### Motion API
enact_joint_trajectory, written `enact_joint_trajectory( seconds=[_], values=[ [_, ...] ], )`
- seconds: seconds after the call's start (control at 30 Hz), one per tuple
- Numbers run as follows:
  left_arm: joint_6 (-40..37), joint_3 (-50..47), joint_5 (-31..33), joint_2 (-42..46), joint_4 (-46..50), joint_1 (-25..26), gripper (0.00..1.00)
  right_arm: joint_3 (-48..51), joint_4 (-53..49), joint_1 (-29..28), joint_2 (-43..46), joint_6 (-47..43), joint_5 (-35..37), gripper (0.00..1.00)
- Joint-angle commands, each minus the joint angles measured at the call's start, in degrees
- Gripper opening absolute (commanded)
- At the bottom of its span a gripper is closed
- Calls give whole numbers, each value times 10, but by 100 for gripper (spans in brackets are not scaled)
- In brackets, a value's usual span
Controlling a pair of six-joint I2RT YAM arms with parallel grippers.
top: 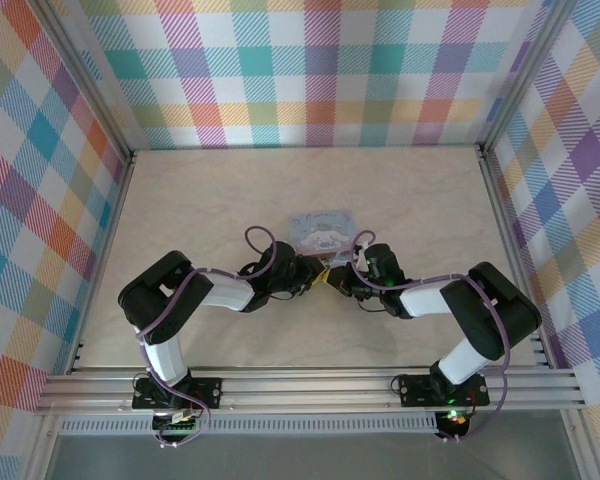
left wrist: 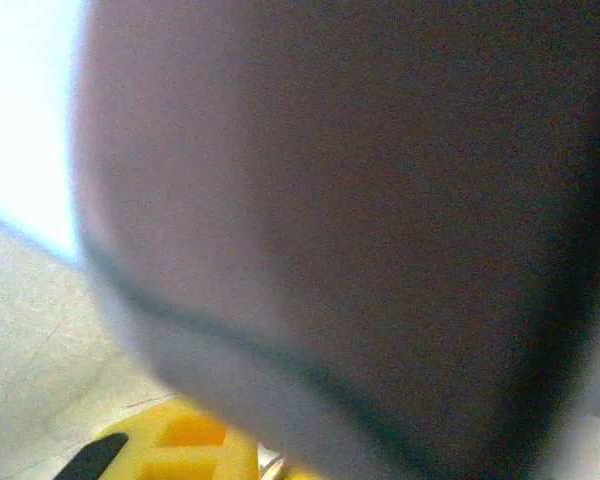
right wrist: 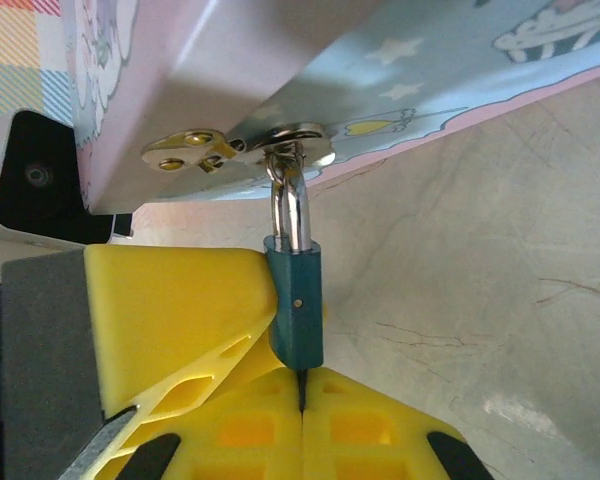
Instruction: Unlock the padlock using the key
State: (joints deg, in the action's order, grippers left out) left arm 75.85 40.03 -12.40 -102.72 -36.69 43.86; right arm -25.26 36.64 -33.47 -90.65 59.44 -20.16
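Pale marble-look table [right wrist: 500,300], plaid walls [top: 320,70]: padlock being worked while it hangs on the tin.

At bottom centre of the right wrist view, the right gripper [right wrist: 302,400] has its yellow fingers pressed together just under the dark teal padlock [right wrist: 294,300]. The padlock's shackle hangs closed through the clasp [right wrist: 295,150] of the blue tin [right wrist: 430,90] at upper right. A thin dark sliver in the seam may be the key [right wrist: 301,392]; I cannot tell. The left gripper [top: 312,273], mid-frame from above, has its fingers up against the right gripper's. The step looks like key insertion; next, a gentle turn without dragging the tin.
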Motion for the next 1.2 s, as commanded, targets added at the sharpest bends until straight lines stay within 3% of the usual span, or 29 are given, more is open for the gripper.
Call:
enact_joint_trajectory(
  seconds=[0.0, 0.33, 0.6, 0.83, 1.07, 1.17],
  values=[
    [5, 6, -8, -9, -3, 12, 16, 6, 31, 0, 15, 1, -4, 1],
    [0, 9, -1, 0, 11, 13, 10, 26, -55, 4, 86, -39, 34, 33],
    [1, 13, 2, 1, 16, 12, 10, 19, -145, 8, 131, -102, 68, 44],
    [-2, 17, 2, 6, 27, 13, 11, -7, -256, 6, 258, -343, 140, 53],
    [0, 16, 4, 9, 32, 13, 10, 32, -222, -14, 364, -587, 163, 69],
    [1, 17, 5, 10, 35, 13, 10, 48, -204, -37, 385, -698, 175, 69]
  ],
)
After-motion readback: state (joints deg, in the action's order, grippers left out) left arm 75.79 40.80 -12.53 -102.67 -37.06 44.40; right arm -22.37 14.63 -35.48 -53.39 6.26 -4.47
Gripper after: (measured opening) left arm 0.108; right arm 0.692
